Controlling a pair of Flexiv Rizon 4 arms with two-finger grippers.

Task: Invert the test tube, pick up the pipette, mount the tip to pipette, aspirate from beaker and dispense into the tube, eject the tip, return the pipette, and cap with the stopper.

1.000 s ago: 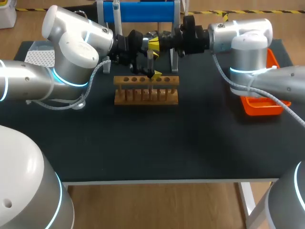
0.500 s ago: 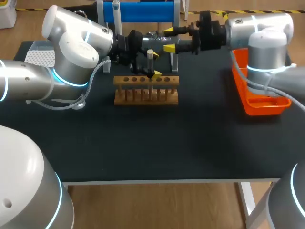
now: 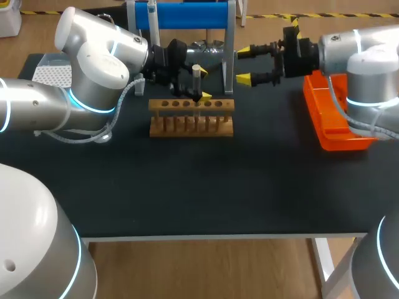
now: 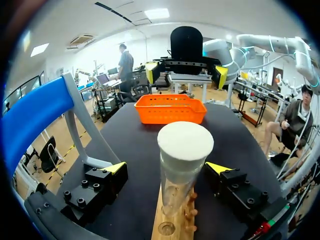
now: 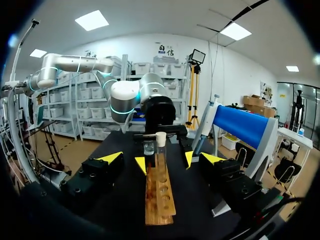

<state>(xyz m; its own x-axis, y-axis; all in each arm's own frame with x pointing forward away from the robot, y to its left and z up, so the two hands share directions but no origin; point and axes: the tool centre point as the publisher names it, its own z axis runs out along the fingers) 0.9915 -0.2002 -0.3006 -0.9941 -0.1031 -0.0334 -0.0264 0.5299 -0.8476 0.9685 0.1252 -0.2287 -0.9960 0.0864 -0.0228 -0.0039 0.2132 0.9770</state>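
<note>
A clear test tube [image 3: 196, 78] with a white stopper [image 4: 185, 141] on top stands upright in the wooden rack [image 3: 191, 118]. My left gripper [image 3: 201, 94] is open around the tube's lower part, and in the left wrist view its fingers [image 4: 97, 187] stand well clear on both sides. My right gripper [image 3: 244, 65] hovers open and empty to the right of the tube, pointing at it. From the right wrist view the capped tube [image 5: 160, 147] and rack [image 5: 159, 197] lie ahead of the right gripper [image 5: 161, 158]. The pipette hangs on the blue-topped stand.
A blue-topped stand [image 3: 181, 15] rises behind the rack, with a glass vessel [image 3: 209, 47] under it. An orange tray [image 3: 336, 121] lies at the right, under my right arm. A white tip box [image 3: 50, 73] sits at the far left.
My right gripper was shut at the top of the tube; it has opened and drawn back to the right, leaving the stopper on the tube. The left arm has stayed put.
</note>
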